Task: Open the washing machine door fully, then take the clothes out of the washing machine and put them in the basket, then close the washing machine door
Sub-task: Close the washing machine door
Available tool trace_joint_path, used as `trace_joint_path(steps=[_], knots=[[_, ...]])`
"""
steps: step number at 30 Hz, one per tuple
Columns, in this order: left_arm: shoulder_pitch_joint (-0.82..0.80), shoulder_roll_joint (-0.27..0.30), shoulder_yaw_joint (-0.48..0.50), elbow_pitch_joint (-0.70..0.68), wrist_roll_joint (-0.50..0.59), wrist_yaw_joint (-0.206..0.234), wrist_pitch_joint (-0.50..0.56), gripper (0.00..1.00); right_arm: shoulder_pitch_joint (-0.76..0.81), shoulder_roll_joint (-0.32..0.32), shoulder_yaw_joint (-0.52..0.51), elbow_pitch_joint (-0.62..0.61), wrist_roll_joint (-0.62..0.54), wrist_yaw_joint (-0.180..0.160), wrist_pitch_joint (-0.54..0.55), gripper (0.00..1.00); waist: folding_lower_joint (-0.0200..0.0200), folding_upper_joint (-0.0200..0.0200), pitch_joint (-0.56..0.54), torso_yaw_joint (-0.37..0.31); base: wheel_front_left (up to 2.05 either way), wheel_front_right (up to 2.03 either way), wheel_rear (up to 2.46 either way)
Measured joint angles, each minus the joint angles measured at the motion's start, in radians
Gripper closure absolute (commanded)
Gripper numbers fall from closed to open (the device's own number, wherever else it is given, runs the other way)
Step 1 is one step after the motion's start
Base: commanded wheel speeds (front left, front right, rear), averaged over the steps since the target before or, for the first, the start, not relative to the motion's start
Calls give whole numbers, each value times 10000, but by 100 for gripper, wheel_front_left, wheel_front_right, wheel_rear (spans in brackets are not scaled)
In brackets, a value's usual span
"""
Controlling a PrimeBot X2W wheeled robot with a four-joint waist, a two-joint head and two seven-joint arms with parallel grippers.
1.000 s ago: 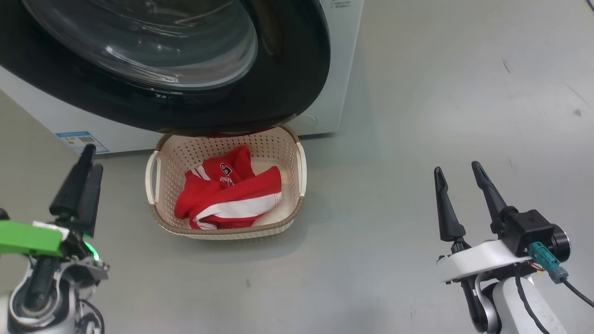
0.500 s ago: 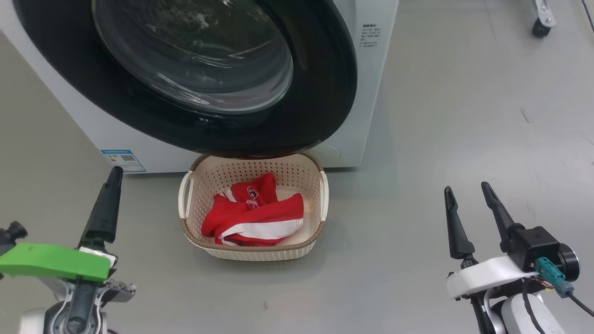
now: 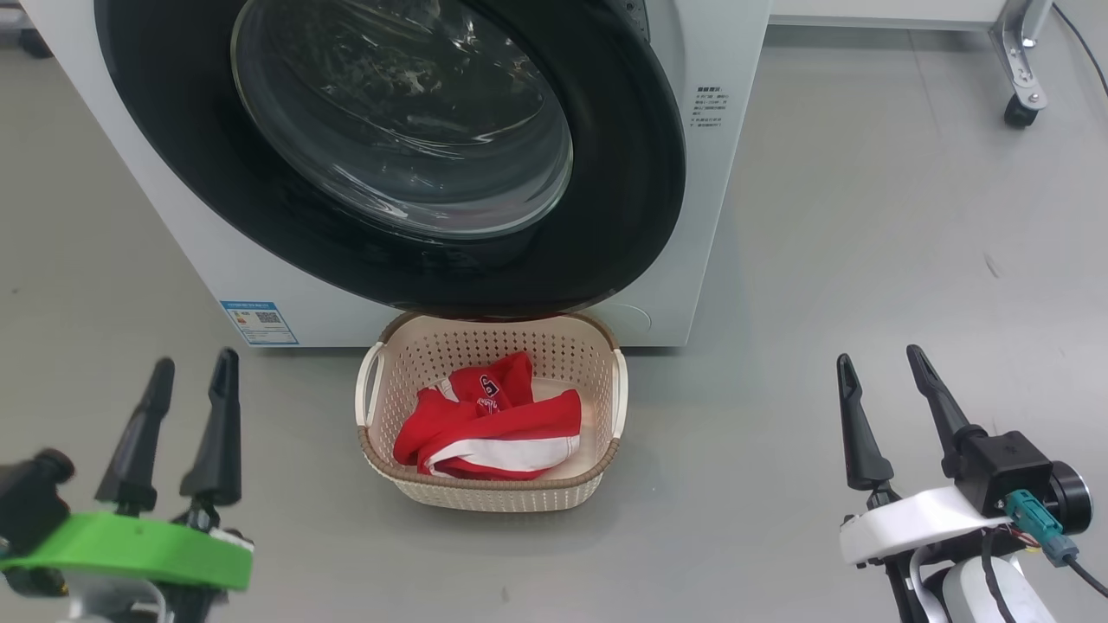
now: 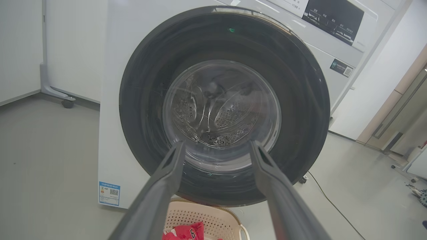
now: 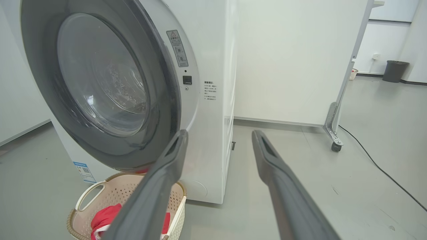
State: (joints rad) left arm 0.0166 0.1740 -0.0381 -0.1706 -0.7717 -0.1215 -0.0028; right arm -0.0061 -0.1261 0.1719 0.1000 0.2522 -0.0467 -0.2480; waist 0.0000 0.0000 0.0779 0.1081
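Head view: left gripper (image 3: 195,363) and right gripper (image 3: 879,359) are both spread and empty, flanking the basket (image 3: 493,497), which holds the clothes (image 3: 493,424) below the washing machine door (image 3: 623,216).
Left wrist view: the door is dead ahead of the fingers, so the left arm is judged nearer.
Right wrist view: the door lies off to the left; latching cannot be determined.

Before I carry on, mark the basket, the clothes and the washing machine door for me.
the basket (image 3: 498,497): head view, on its cream front wall.
the clothes (image 3: 528,420): head view, on the red fold above the white stripe.
the washing machine door (image 3: 407,130): head view, on its glass bowl.
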Motion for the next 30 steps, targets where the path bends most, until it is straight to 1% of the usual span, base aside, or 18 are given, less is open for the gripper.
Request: trace_joint_path(steps=[5, 9, 11, 17, 20, 26, 30], knots=[[534, 86, -282, 449, 1411, 58, -466, 0, 251, 8, 0, -38, 0, -13, 2, 0, 0, 0, -97, -19, 0, 0, 0], [864, 138, -456, 723, 2151, 443, -738, 0, 500, 48, 52, -6, 2, -15, 2, 0, 0, 0, -244, -63, 0, 0, 0], [977, 144, -635, 895, 2500, 558, -886, 0, 625, 81, 84, 27, 2, -54, 2, 0, 0, 0, -306, -91, 0, 0, 0], [1220, 102, -915, 1198, 3039, 951, -1057, 0, 946, 205, 219, 48, 6, -84, 8, 0, 0, 0, -504, -191, 0, 0, 0], [1259, -8, -1014, 1248, 3141, 1028, -1145, 0, 1028, 215, 253, 44, 6, -88, 21, 0, 0, 0, -526, -229, 0, 0, 0], [1279, -79, -1129, 1323, 3333, 1338, -1323, 0, 1057, 236, 293, 19, 6, -92, 48, 0, 0, 0, -592, -303, 0, 0, 0], [1279, -198, -1225, 1358, 3336, 1417, -1367, 0, 1168, 236, 288, -31, 6, -100, 48, 0, 0, 0, -603, -324, 0, 0, 0]])
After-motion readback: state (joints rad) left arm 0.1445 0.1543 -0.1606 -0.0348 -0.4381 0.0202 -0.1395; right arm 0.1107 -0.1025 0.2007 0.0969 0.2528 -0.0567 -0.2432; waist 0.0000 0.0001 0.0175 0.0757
